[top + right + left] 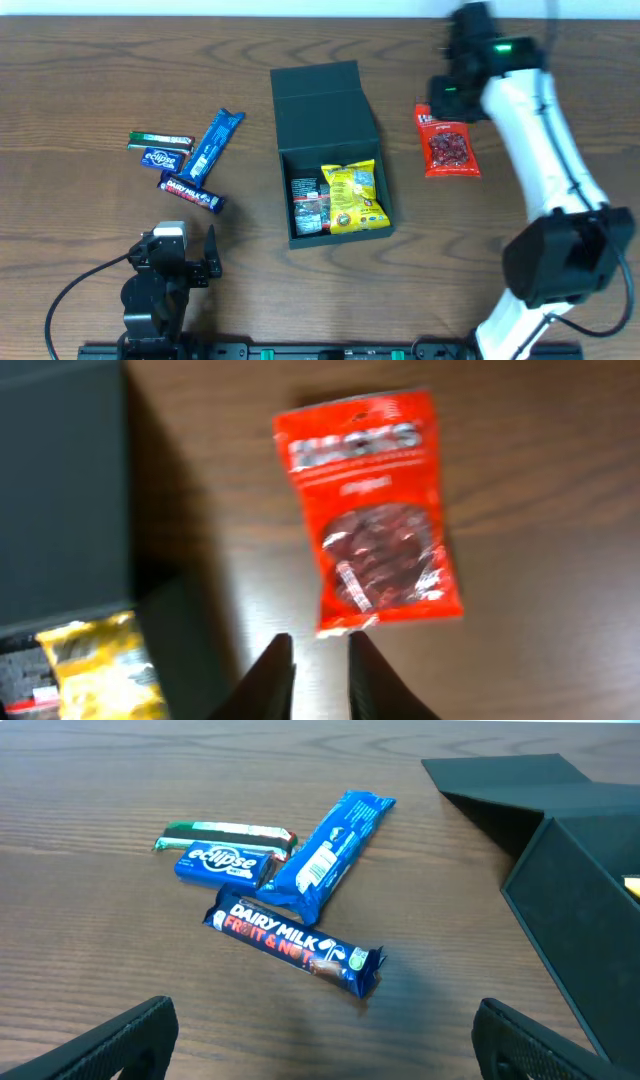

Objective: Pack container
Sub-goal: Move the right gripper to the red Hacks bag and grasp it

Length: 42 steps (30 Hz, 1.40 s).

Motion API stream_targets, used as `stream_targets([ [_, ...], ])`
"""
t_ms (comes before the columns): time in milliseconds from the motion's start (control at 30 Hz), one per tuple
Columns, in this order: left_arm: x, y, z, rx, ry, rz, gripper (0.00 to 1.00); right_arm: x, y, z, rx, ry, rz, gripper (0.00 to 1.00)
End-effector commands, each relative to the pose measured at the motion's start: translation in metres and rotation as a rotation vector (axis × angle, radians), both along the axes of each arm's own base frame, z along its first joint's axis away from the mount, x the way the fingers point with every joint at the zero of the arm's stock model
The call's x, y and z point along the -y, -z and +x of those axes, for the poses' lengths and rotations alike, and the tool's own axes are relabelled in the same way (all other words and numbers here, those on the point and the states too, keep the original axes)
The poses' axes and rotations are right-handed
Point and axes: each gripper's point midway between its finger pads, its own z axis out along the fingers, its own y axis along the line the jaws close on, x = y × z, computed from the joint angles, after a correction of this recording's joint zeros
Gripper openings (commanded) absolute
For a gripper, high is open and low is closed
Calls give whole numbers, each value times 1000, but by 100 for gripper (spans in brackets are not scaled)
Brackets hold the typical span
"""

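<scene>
On the wooden surface (80, 215), far left, four bars lie clustered: a green-striped bar (160, 140), an Eclipse pack (160, 158), a long blue wrapper (215, 145) and a Dairy Milk Fruit & Nut bar (192, 193). The left claw (190, 255) sits below them, spread and holding nothing. At centre stands the container (325, 105), lid hinged back, holding a dark packet (308, 203) beside a yellow snack bag (354, 197). Right of it lies a red snack packet (448, 143). The right claw (312, 675) is above that packet's far edge, fingers nearly pressed together, gripping nothing.

Four snack bars, a Dairy Milk bar (295, 945) nearest, lie left of the container (570, 890).
</scene>
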Motion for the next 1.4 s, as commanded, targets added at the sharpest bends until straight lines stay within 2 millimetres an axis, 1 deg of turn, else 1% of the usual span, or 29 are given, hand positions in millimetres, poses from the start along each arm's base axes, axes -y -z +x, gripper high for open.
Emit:
stream_targets([
  [0, -2, 7, 0, -13, -5, 16, 95, 15, 15, -2, -10, -45, 262, 28],
  [67, -2, 7, 0, -13, -5, 16, 95, 34, 24, -2, 13, -22, 369, 36],
  [100, -2, 7, 0, -13, -5, 16, 96, 40, 30, -3, 23, -19, 417, 41],
  [267, -2, 7, 0, -13, -5, 16, 96, 60, 60, -7, 53, 27, 603, 41],
  [333, -2, 7, 0, -13, -5, 16, 95, 65, 70, -8, 58, 50, 661, 42],
  [367, -2, 7, 0, -13, -5, 16, 95, 67, 75, -8, 58, 58, 684, 44],
  [633, -2, 7, 0, -13, -5, 16, 95, 70, 127, -8, -7, 80, 727, 48],
  [667, -2, 7, 0, -13, -5, 16, 95, 71, 131, -7, -7, 82, 727, 48],
  [733, -2, 7, 0, -13, -5, 16, 95, 74, 137, -4, 2, 82, 723, 56],
  [833, -2, 7, 0, -13, -5, 16, 95, 79, 143, -1, 12, 81, 709, 60],
  [867, -2, 7, 0, -13, -5, 16, 95, 79, 146, -1, 11, 79, 707, 61],
  [967, -2, 7, 0, -13, -5, 16, 95, 76, 151, -2, 1, 74, 719, 62],
  [1200, -2, 7, 0, -13, -5, 16, 95, 55, 157, -4, -13, 41, 830, 62],
  [1333, -2, 7, 0, -13, -5, 16, 95, 47, 163, -8, -43, 42, 858, 56],
  [1367, -2, 7, 0, -13, -5, 16, 95, 46, 164, -8, -49, 41, 860, 53],
])
